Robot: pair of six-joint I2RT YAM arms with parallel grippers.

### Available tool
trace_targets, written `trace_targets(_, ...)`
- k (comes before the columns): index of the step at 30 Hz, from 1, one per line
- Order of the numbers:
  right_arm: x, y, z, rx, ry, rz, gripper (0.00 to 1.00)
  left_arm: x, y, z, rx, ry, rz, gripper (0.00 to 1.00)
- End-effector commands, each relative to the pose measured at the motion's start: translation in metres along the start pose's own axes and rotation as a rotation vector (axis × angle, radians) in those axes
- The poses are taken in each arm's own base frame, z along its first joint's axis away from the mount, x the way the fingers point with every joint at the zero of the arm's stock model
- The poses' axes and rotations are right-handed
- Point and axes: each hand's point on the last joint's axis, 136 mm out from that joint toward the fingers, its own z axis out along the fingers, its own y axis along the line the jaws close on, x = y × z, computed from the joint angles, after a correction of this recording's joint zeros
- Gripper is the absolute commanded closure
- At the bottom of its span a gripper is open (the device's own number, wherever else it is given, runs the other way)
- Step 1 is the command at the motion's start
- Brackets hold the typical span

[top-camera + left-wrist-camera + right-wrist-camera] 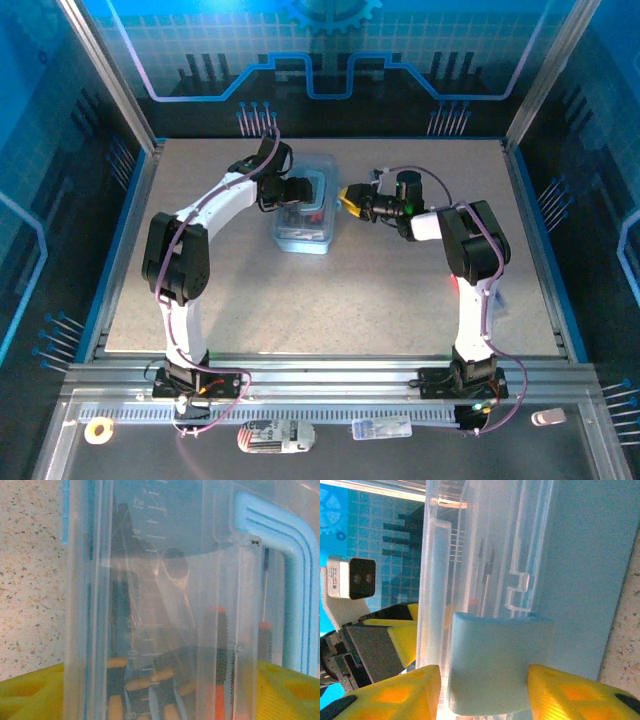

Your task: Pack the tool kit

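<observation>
Speckled grey table (400,290) inside a blue-lit enclosure is what you see from the top camera. The translucent pale-blue rectangular plastic box (303,215) sits in the far middle of it, between the two arms. The left claw (290,190) is against the box's left side and the right claw (345,200) is just beside its right side. No loose tools lie on the table, so you are probably at the closing step.

From the left wrist, the box wall (150,555) is right against the lens. Through it you can make out a silver ratchet wrench (175,575) and black screwdrivers with orange handles (218,680). A brighter blue U-shaped handle (285,555) is at the right. The left claw's yellow fingers (30,695) stand wide with the box between them. Whether they press on its walls, you cannot tell.

From the right wrist, the right claw (485,690) straddles a pale-blue rounded plastic tab (495,665) on the box's edge, either a clasp or part of the handle. Its yellow fingers (400,690) are apart, with a sliver of gap showing on one side, so nothing is clamped yet.

Your next move calls for pinching squarely on that tab and pressing it home while the other claw steadies the box.
</observation>
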Motion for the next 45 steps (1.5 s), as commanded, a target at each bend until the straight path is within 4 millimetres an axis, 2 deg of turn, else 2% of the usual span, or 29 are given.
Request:
trace_targets(1,0.0,-0.001,0.006,0.021,0.003,-0.028,0.51,0.114,0.044,0.064,-0.115,0.379,-0.04,0.48)
trace_targets(5,0.002,-0.01,0.008,0.031,0.01,-0.013,0.51,0.113,0.043,0.064,-0.113,0.379,-0.039,0.48)
trace_targets(10,0.003,-0.008,0.014,0.026,0.017,-0.016,0.53,0.114,0.043,0.065,-0.112,0.383,-0.04,0.48)
trace_targets(12,0.002,-0.006,0.014,0.032,0.008,-0.021,0.57,0.114,0.044,0.065,-0.114,0.383,-0.04,0.49)
trace_targets(16,0.001,-0.009,0.012,0.1,0.007,-0.042,0.61,0.116,0.045,0.065,-0.114,0.386,-0.04,0.49)
trace_targets(24,0.012,-0.021,0.022,0.212,0.034,-0.068,0.64,0.117,0.043,0.068,-0.109,0.389,-0.045,0.49)
trace_targets(33,0.016,-0.035,0.011,0.416,0.053,-0.145,0.63,0.12,0.044,0.068,-0.107,0.392,-0.043,0.49)
trace_targets(37,0.018,-0.034,0.016,0.399,0.062,-0.136,0.63,0.12,0.044,0.069,-0.107,0.391,-0.045,0.49)
trace_targets(45,0.019,-0.038,0.008,0.408,0.053,-0.125,0.63,0.122,0.044,0.069,-0.11,0.395,-0.038,0.49)
